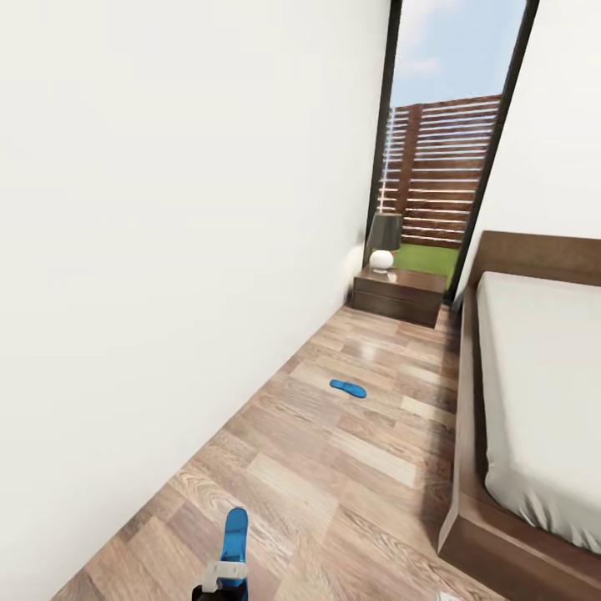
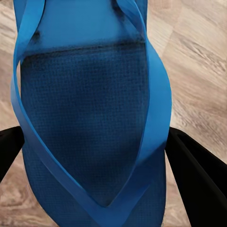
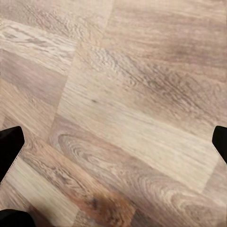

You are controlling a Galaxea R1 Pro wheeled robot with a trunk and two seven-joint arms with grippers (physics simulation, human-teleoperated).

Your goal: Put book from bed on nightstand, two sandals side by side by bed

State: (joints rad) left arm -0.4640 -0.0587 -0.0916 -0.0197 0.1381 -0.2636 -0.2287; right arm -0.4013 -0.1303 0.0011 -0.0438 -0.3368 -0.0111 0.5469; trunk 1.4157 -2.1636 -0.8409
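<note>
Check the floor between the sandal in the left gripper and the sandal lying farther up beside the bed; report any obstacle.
Nothing visible: bare wood floor runs from the held sandal to the other sandal.

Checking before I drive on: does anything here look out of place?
Yes: the sandals are split up. One lies alone mid-floor, askew, away from the bed; the other sits in the left pincer.

Head view high, facing down the aisle beside the bed (image 1: 534, 392), wrist views close, facing floor (image 3: 123, 104).
</note>
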